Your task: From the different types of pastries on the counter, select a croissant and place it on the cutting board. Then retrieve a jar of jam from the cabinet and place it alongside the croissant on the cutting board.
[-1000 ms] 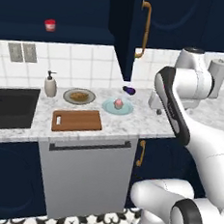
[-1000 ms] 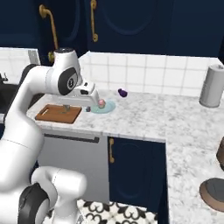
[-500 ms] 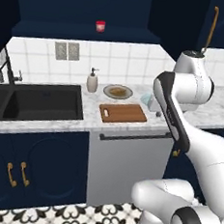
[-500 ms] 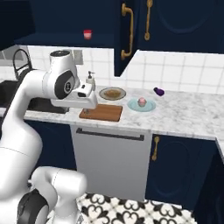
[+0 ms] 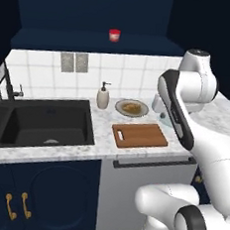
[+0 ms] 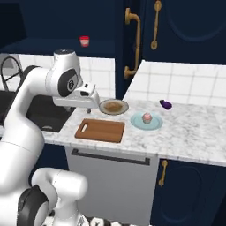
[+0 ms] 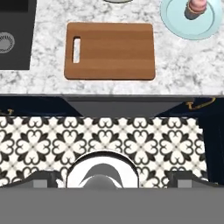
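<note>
Pincer [image 6: 91, 107] open in front of counter [image 6: 194, 132]; cutting board [image 6: 100, 130] bare.

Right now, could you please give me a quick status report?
Gripper open, empty, in front of the counter. Croissant on its plate, board bare, jam jar in the cabinet. Nothing in the way.

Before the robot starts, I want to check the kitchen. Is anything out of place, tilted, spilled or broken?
Nothing stands out. The cutting board lies flat and bare on the counter; the croissant and the cupcake sit on their plates; the jar of jam stands upright in the cabinet.
</note>
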